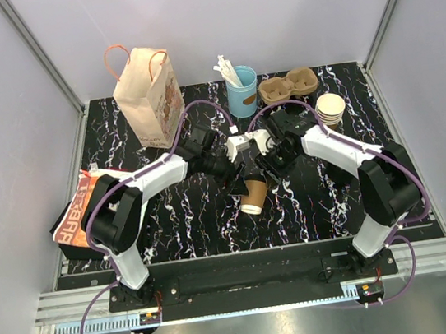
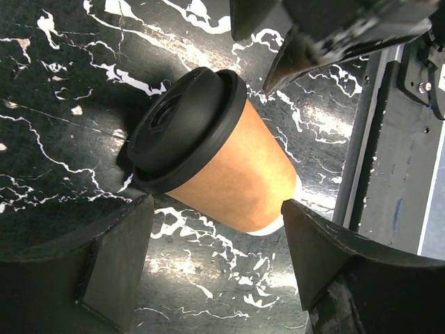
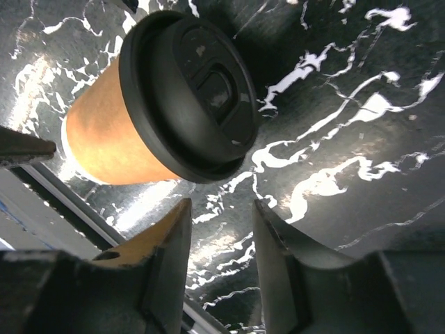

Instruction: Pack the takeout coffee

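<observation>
The takeout coffee (image 1: 252, 198), a tan paper cup with a black lid, appears to lie on its side mid-table, lid toward the far side, base toward the near edge. In the left wrist view the cup (image 2: 236, 174) sits just beyond my left gripper (image 2: 217, 209), whose jaws stand wide apart and hold nothing. In the right wrist view the lid (image 3: 191, 90) faces the camera, just beyond my right gripper (image 3: 221, 205), which is open with a narrower gap and empty. From above, the left gripper (image 1: 232, 170) and right gripper (image 1: 266, 163) crowd over the lid end.
A brown paper bag (image 1: 146, 95) stands at the back left. A light-blue cup of white sticks (image 1: 241, 90), a cardboard cup carrier (image 1: 288, 85) and a stack of tan cups (image 1: 330, 108) sit at the back right. An orange packet (image 1: 79, 208) lies at the left edge.
</observation>
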Action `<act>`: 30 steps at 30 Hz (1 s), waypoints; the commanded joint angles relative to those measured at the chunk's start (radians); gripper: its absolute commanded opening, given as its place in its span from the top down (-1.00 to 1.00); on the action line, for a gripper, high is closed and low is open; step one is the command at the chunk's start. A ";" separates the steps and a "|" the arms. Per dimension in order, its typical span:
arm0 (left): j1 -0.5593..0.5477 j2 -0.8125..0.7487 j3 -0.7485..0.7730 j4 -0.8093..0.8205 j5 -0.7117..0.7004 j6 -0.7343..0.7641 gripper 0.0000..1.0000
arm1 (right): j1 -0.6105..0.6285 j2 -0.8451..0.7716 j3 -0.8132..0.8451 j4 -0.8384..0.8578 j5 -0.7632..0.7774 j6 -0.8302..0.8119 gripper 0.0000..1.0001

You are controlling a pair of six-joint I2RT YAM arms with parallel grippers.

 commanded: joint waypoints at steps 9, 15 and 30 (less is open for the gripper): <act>0.022 0.027 0.040 -0.002 0.010 0.032 -0.55 | 0.029 -0.120 0.047 0.135 -0.089 -0.208 0.06; 0.060 0.029 0.040 -0.014 0.045 0.038 -0.54 | 0.100 -0.128 0.044 0.185 -0.078 -0.243 0.04; 0.118 0.029 0.018 -0.050 0.073 0.075 -0.53 | 0.176 -0.083 0.066 0.227 -0.013 -0.260 0.05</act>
